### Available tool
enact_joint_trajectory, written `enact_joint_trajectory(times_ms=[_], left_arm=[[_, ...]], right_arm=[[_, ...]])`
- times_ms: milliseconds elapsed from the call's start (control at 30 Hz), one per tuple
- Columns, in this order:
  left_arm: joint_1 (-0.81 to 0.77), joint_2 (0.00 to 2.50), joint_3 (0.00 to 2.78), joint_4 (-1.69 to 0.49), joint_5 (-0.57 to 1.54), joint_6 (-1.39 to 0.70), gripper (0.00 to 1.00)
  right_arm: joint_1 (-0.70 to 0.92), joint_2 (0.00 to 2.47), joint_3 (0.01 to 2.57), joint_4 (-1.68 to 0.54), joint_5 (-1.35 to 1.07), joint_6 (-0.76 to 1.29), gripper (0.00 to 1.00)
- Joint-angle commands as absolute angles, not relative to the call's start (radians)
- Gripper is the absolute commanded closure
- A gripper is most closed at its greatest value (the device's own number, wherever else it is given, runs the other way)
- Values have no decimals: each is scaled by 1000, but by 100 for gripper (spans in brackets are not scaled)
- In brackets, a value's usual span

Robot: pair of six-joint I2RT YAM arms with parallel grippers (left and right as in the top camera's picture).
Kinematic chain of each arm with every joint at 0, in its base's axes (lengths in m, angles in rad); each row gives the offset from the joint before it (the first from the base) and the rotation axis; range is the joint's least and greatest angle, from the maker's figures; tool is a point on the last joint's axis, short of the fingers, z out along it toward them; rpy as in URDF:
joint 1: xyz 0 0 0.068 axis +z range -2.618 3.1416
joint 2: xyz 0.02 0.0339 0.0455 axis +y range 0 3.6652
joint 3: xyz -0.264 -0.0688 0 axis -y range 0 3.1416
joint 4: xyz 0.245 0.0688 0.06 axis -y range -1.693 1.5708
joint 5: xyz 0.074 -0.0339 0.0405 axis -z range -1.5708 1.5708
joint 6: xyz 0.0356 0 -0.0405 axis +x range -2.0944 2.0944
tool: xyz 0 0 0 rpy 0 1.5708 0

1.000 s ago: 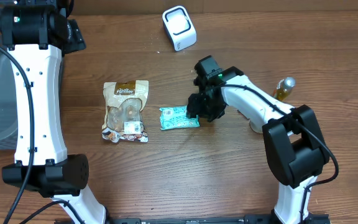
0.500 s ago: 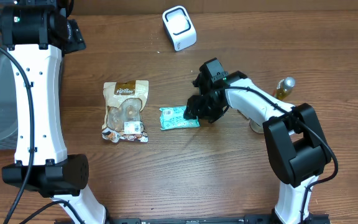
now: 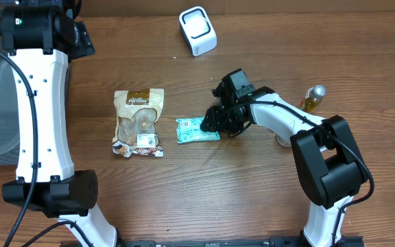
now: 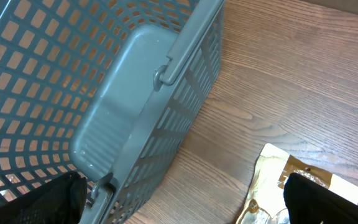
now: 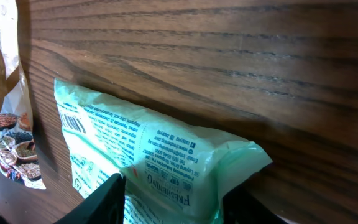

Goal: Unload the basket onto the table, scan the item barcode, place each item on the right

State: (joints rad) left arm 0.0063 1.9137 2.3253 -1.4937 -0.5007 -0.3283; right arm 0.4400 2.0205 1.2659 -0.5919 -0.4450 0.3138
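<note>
From above, the green packet (image 3: pixel 196 130) lies flat mid-table, its long axis running left to right and its right end under the right gripper (image 3: pixel 214 122). A snack pouch (image 3: pixel 138 122) sits just to its left.

Left wrist: the left gripper (image 4: pixel 182 208) hangs wide open beside a grey basket (image 4: pixel 104 93).

Right wrist: the fingers (image 5: pixel 104 202) straddle the packet's near end, with the barcode (image 5: pixel 73 123) at the far corner. Whether they pinch it, I cannot tell.

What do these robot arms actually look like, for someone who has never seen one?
The left arm and the right arm are built alike: smooth, rounded white shells linked by bulky black joints. Thin black cables trail along them. Each ends in a pair of plain black fingers.
</note>
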Motion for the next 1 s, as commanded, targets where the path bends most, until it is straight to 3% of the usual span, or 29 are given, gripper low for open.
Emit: enact_joint_trajectory(times_ms=[0, 167, 300, 500, 733, 900, 967], left_arm=[[-1, 1909, 2344, -1492, -496, -310, 0], [-1, 1909, 2344, -1492, -496, -310, 1], [-1, 1909, 2344, -1492, -496, -310, 0], [-1, 1909, 2344, -1492, -496, -310, 1], [-1, 1909, 2344, -1492, -496, -310, 0], [-1, 1909, 2344, -1492, -496, -310, 0], [-1, 1909, 2344, -1492, -497, -310, 0]], right_arm=[[443, 2045, 1222, -602, -406, 318, 55], [443, 2045, 1222, -599, -406, 318, 56], [443, 2045, 1215, -584, -406, 318, 65], [443, 2045, 1208, -572, -406, 317, 87], [443, 2044, 1211, -572, -406, 317, 88], [443, 2044, 1211, -557, -406, 317, 82], [443, 2044, 1211, -537, -406, 318, 74]])
